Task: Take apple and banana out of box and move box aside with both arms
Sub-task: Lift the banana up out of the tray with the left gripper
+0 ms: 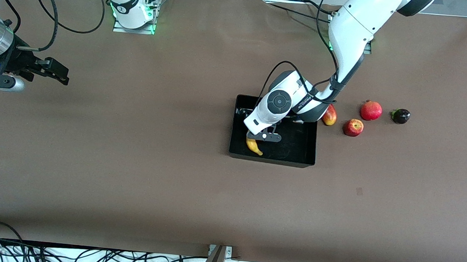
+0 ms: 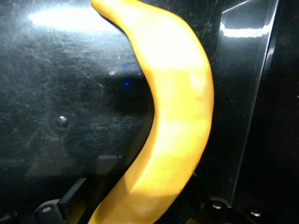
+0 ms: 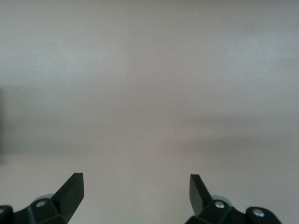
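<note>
Lying in the black box at its wall toward the right arm's end, the banana is straddled by the left gripper; its jaws are wide apart, though whether they are moving cannot be told. The right gripper waits over the table, jaws apart

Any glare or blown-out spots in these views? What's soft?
Left wrist view: the banana is overexposed and soft at close range, and bright streaks glare off the box floor and wall. Right wrist view: the table is washed out and featureless, only the right gripper fingertips read crisply. Front view: even light, faint glare on the box floor, soft shadows.
</note>
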Action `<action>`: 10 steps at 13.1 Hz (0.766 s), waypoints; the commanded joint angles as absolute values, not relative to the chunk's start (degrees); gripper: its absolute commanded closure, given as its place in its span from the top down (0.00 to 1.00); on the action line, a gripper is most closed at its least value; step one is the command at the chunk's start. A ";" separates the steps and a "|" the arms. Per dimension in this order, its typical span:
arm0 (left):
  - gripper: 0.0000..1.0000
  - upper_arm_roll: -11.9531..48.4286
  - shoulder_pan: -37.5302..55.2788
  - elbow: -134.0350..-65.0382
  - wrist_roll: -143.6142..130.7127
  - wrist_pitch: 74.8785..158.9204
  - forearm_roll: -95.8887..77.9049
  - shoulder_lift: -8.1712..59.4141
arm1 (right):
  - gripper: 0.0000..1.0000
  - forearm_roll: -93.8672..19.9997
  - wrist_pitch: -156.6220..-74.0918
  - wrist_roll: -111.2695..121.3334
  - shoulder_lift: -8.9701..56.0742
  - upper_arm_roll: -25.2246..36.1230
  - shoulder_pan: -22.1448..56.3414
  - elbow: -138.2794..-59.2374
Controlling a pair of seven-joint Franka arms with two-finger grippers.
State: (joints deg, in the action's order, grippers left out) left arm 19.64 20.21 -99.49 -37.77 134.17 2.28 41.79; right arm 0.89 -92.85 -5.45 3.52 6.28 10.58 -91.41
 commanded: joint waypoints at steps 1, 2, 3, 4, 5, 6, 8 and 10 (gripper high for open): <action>0.09 19.69 20.48 -99.76 -38.94 134.91 3.60 41.57 | 1.00 1.58 -92.64 -5.27 3.60 5.89 10.46 -90.70; 0.00 19.69 20.39 -99.67 -38.85 134.83 3.60 41.57 | 1.00 1.50 -92.55 -5.36 3.69 5.89 10.46 -90.70; 0.00 19.60 20.30 -99.23 -38.67 134.39 3.60 41.40 | 1.00 1.49 -92.20 -5.45 3.69 5.89 10.55 -90.70; 0.00 19.69 19.87 -99.14 -38.67 134.21 3.60 40.96 | 1.00 1.49 -92.37 -5.36 3.60 5.63 10.63 -90.70; 0.00 19.60 19.43 -98.97 -38.50 133.16 3.60 40.35 | 1.00 0.89 -92.98 -5.36 3.60 5.63 10.63 -90.62; 0.00 19.43 19.08 -97.92 -38.32 130.46 3.60 39.21 | 1.00 0.88 -93.16 -4.14 3.69 5.54 10.46 -89.92; 0.00 19.51 17.50 -93.63 -37.97 122.48 3.52 37.10 | 1.00 1.40 -93.43 -4.39 4.74 5.36 10.90 -89.21; 0.00 20.04 15.48 -89.14 -37.88 113.33 3.43 35.25 | 1.00 1.49 -93.86 -4.48 7.28 5.36 11.25 -89.12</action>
